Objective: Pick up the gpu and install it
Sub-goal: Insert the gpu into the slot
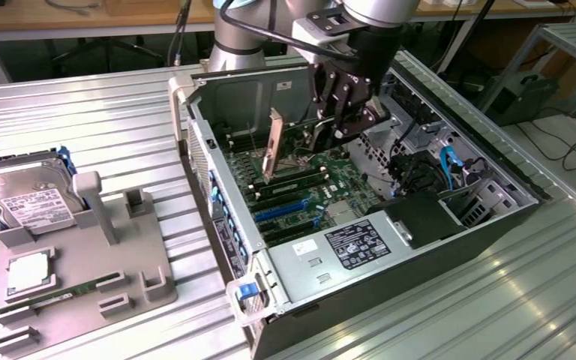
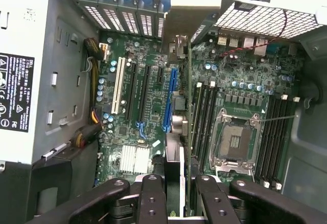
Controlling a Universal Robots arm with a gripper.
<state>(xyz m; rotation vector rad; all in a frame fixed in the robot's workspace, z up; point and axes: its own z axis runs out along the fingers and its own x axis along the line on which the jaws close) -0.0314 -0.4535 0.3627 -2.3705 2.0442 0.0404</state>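
Note:
The gpu hangs on edge inside the open computer case, above the green motherboard. Its pale bracket strip points toward the case's slot wall at the exterior view's left. My gripper reaches down into the case and is shut on the card's other end. In the wrist view the gpu runs edge-on away from between my black fingers, over the board close to the long blue slot. My gripper clamps it from both sides.
A grey parts tray at the exterior view's left holds a silver hard drive, a chip and a green memory stick. Inside the case are the power supply, blue cables, memory slots and the processor socket.

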